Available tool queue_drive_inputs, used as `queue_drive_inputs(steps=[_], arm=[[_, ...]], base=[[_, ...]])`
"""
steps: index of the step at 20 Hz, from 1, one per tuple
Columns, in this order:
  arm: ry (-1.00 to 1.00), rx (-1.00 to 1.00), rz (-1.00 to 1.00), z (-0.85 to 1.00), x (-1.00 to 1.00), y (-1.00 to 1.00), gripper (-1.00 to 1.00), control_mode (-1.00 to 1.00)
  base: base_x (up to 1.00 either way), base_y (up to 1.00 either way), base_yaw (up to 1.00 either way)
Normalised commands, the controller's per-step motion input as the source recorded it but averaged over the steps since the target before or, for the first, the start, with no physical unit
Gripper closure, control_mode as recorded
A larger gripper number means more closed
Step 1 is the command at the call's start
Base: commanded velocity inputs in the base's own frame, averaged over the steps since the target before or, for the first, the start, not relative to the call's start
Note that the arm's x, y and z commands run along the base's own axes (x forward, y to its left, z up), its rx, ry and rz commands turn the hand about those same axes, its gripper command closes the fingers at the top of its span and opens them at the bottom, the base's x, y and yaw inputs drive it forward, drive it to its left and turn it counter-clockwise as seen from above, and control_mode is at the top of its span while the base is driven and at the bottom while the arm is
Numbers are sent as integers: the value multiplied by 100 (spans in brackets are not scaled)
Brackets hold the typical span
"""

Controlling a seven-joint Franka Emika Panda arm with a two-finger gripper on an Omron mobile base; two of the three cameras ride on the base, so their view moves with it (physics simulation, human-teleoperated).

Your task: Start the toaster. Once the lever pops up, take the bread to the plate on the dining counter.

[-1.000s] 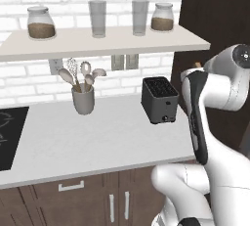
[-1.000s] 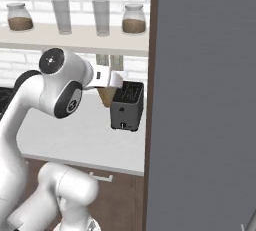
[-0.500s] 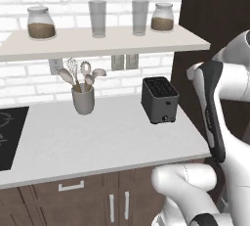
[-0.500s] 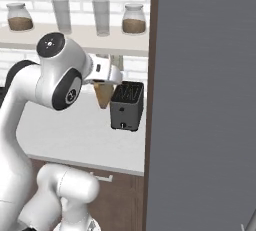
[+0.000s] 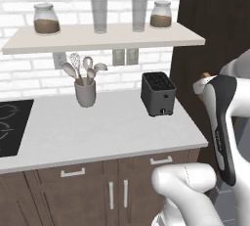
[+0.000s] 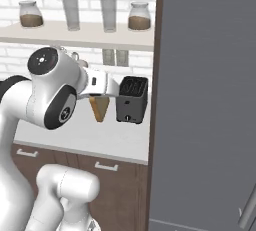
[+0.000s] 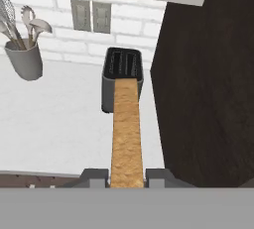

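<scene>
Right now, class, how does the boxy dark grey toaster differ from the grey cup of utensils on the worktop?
The boxy dark grey toaster is square-sided and nearly black; the grey cup of utensils is round and lighter grey. The toaster's top slots look empty, while spoons and a whisk stick up from the cup. The toaster sits by the dark wall panel, the cup nearer the hob. Both stand upright on the grey worktop.

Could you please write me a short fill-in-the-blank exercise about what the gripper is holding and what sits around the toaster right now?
1. The gripper has its fingers shut on the ____.
2. The toaster stands on the grey worktop with its slots ____.
3. The grey cup left of the toaster holds ____.
4. On the shelf, two empty glasses stand between two ____.

Missing words: bread; empty; utensils; jars
</scene>
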Motion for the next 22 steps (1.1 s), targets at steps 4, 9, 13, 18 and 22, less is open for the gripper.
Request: queue_drive_inputs(steps=[4,9,13,18,22], arm=[[0,0,0,0,0,0,100,100],[0,0,0,0,0,0,100,100],[0,0,0,0,0,0,100,100],[0,0,0,0,0,0,100,100],[0,0,0,0,0,0,100,100]], base=[[-1,33,2],[-44,19,35],[-33,19,86],[-5,15,98],[0,8,99]])
